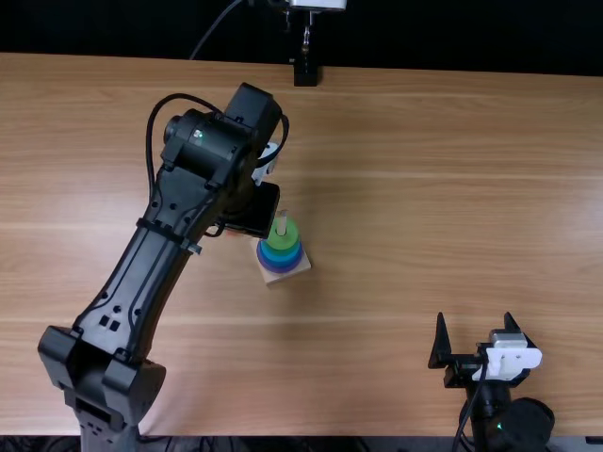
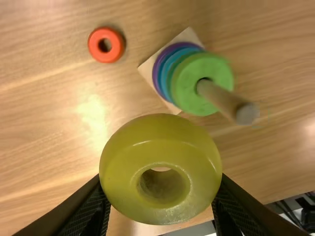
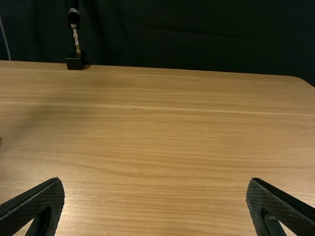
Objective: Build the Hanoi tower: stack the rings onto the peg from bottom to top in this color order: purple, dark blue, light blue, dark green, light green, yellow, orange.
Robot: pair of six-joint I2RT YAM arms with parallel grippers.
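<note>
I have the yellow ring [image 2: 118, 157] gripped between the two fingers of my left claw [image 1: 254, 215], lifted off the table [image 1: 452, 188] close by the peg [image 2: 219, 98]; its round face and hole are turned towards the wrist camera. The peg stands upright, its long axis running straight up from a square wooden base [image 1: 283, 277] whose sides sit slanted to the table's edges. Round it I count, from the bottom, the purple ring [image 2: 156, 73], a dark blue one, a light blue one, a dark green one and the light green ring [image 2: 221, 76] on top, with the peg's bare end sticking up above. The orange ring [image 2: 116, 45] lies flat on the wood near the base, apart from it, its hole facing up. Over on the right, by the near edge, my right claw [image 1: 474, 320] is open, fingers wide apart. The table is light brown with a grain running left to right, and it carries a soft glare near the orange ring. At the far edge I see a small black stand [image 1: 305, 73] with a metal stem, and behind that a dark curtain [image 3: 187, 29] hangs across the room.
</note>
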